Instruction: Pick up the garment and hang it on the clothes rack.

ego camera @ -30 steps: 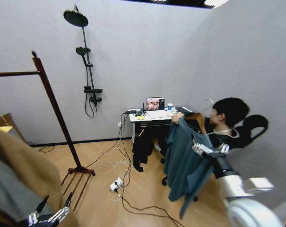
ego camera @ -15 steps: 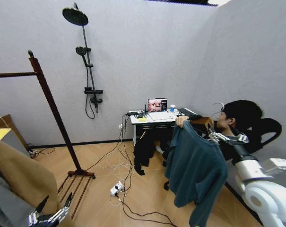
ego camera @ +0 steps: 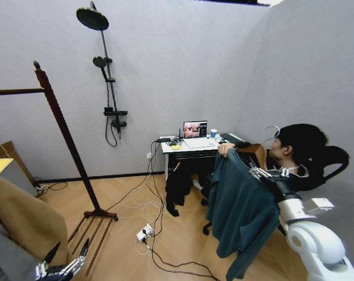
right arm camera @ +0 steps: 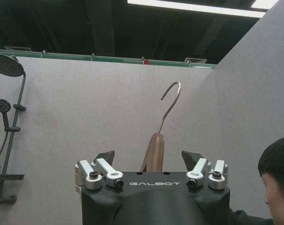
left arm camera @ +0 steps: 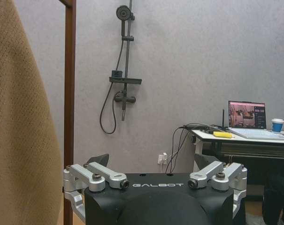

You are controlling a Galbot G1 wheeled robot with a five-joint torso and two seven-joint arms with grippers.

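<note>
The garment (ego camera: 241, 199), a dark teal top, hangs on a wooden hanger (ego camera: 255, 153) at the right, in front of a seated person. A hand (ego camera: 224, 149) of that person holds the hanger's near end. My right gripper (ego camera: 267, 171) is at the hanger's neck. In the right wrist view the gripper (right arm camera: 149, 157) is open, with the hanger's neck (right arm camera: 153, 150) and metal hook (right arm camera: 172, 101) rising between the spread fingers. The clothes rack (ego camera: 59, 123) stands at the far left, away from the garment. My left gripper (ego camera: 67, 250) hangs low and open (left arm camera: 151, 161).
A tan coat (ego camera: 24, 216) and grey fabric (ego camera: 4, 257) hang close at my lower left. A desk (ego camera: 191, 146) with a laptop stands at the back wall. Cables and a power strip (ego camera: 144, 229) lie on the wooden floor. A wall runs close on the right.
The whole view has shifted a little. My right arm has come up to the hanger's neck and the garment still hangs at about the same height. The hand still holds the hanger.
</note>
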